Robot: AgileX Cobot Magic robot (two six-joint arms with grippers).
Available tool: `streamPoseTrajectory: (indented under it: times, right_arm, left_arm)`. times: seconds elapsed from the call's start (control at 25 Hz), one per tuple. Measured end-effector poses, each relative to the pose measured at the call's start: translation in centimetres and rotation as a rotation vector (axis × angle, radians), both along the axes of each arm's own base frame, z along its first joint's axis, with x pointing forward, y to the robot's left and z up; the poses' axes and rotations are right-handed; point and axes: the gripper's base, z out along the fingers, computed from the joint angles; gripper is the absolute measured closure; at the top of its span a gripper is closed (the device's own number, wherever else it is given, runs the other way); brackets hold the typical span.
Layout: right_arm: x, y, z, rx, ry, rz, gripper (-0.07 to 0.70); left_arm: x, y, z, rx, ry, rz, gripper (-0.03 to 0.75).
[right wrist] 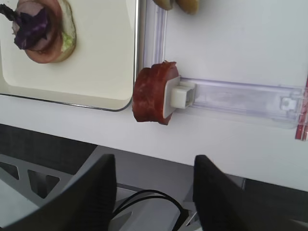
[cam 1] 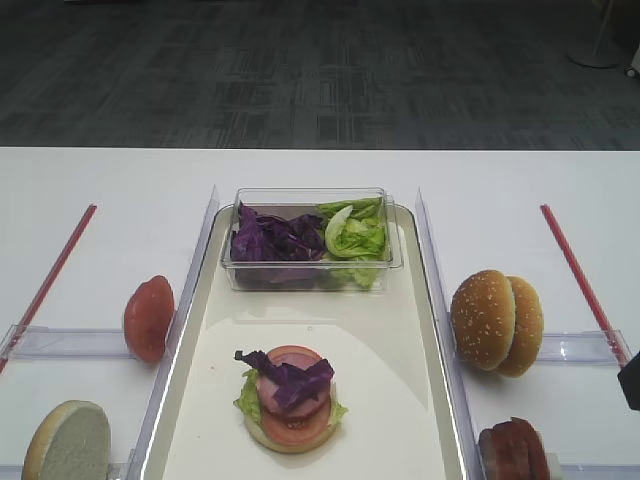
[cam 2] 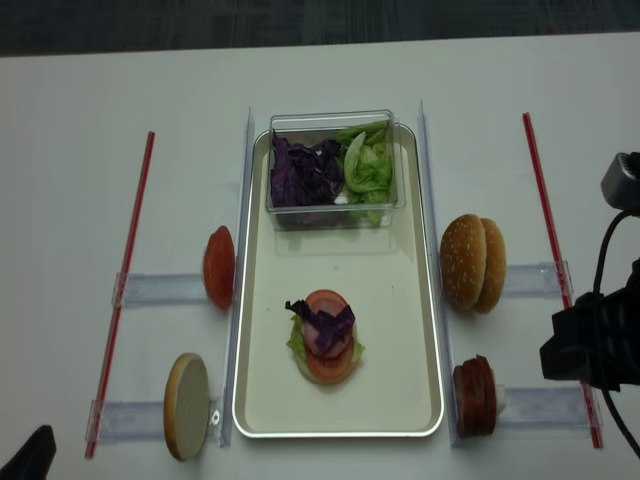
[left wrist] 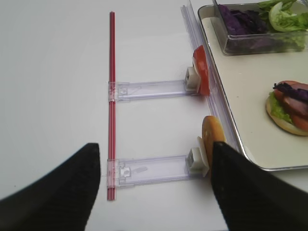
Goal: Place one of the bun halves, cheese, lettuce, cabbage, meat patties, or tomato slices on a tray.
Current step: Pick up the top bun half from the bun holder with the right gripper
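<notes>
We judge the stack on the long cream-white tray [cam 2: 415, 300] lacks its lid. Golden-brown sesame bun tops [cam 2: 473, 263] stand on edge right of it. Right gripper [right wrist: 154, 192] hangs parted, empty, over the table's right side; left gripper [left wrist: 154, 187] likewise parted, empty. Next: reach forward, pinch one bun.

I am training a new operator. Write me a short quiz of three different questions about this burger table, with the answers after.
1. True or false: the clear tub holding cabbage and lettuce stands on the tray.
2. Which lies topmost on the stack on the tray? A) cabbage B) a seeded bun C) cheese
3. Fill in: the two sesame bun halves stand on edge on the ______ side of the tray in the overhead view.

Key: 1 true; 2 A; 3 right.
</notes>
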Motion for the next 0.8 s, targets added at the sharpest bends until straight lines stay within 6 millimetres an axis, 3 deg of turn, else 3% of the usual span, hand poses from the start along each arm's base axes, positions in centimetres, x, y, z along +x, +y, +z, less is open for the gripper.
streamPoseTrajectory:
  times: [0.32, 0.8]
  right_arm:
    - [2.2, 0.2, 1.2, -0.001, -0.010, 0.006, 0.232]
    - [5.9, 0.6, 1.2, 0.014, 0.036, 0.025, 0.232]
  left_arm:
    - [0.0, 0.0, 0.0, -0.001, 0.000, 0.000, 0.251]
    - [0.0, 0.0, 0.0, -0.002, 0.000, 0.001, 0.251]
